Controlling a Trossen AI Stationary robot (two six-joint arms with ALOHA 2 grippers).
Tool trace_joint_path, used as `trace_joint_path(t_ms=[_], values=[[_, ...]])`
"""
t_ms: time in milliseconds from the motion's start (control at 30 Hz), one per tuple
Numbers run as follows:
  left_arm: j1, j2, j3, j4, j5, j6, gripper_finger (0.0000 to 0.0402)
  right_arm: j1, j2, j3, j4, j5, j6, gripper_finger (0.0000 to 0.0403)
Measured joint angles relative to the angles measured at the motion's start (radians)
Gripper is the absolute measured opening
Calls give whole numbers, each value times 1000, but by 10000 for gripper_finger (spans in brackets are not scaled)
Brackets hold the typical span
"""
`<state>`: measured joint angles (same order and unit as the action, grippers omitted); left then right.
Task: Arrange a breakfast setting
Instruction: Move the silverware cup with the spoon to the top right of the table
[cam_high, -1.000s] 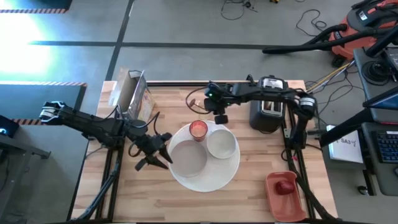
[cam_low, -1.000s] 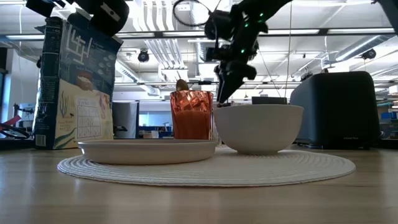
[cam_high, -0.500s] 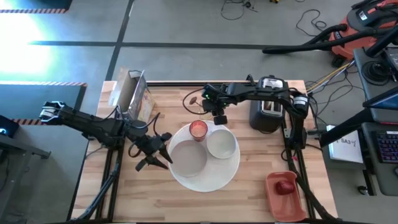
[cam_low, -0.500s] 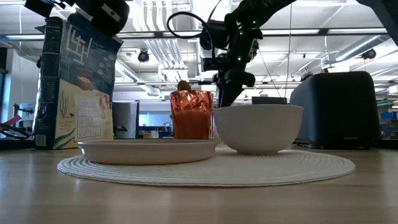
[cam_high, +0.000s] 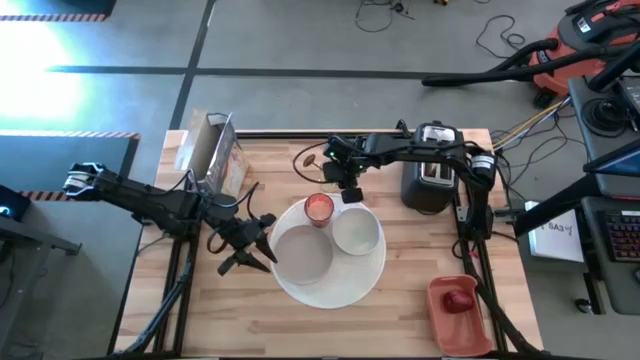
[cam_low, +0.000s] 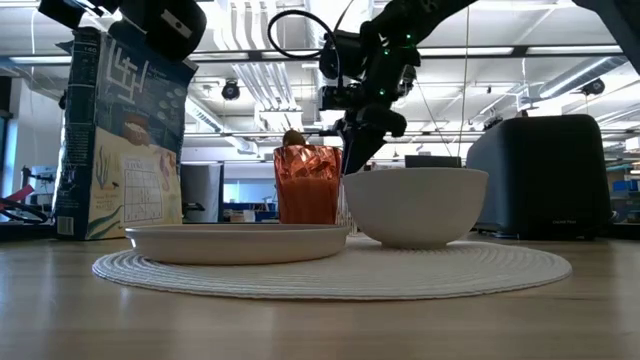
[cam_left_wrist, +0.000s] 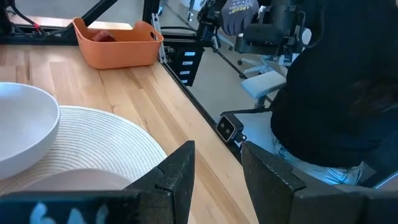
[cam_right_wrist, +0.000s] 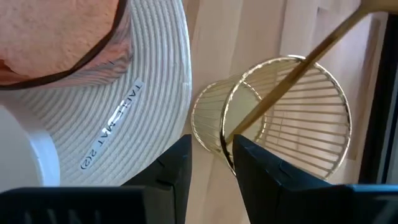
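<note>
A round white woven mat (cam_high: 340, 290) lies mid-table and bears a small white plate (cam_high: 303, 252), a white bowl (cam_high: 356, 232) and a pink-red cup (cam_high: 318, 208). Just beyond the cup a gold wire holder (cam_right_wrist: 273, 112) stands on the wood, with the gold spoon (cam_right_wrist: 298, 65) leaning in it. My right gripper (cam_right_wrist: 211, 155) hangs over the holder, slanting down, its fingers slightly apart with nothing between them. My left gripper (cam_high: 270, 243) waits open at the mat's left edge. The dark-red fruit (cam_high: 458, 298) lies in an orange basket (cam_high: 440, 315).
A black toaster (cam_high: 430, 180) stands at the far right and a cereal box (cam_high: 215, 155) at the far left. In the left wrist view a person in dark clothes (cam_left_wrist: 348, 93) sits beyond the table's edge. Bare wood shows along the near edge.
My right gripper has tipped a little and shifted slightly toward the table's left edge, sinking toward the wire holder behind the cup. Plate, bowl and cup have stayed where they were.
</note>
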<state>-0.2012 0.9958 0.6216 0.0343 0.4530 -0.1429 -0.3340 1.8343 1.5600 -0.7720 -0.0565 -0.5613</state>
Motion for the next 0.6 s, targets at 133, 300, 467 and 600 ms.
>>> trace_joint_path(t_ms=[133,300,467,600], values=[[0,0,0,0,0,0,116,-1,0,0,1,0,0,104],[0,0,0,0,0,0,116,-1,15,0,8,1,0,104],[0,0,0,0,0,0,116,-6,56,0,10,4,-4,104],[0,0,0,-4,0,0,117,-7,64,0,14,4,-7,100]])
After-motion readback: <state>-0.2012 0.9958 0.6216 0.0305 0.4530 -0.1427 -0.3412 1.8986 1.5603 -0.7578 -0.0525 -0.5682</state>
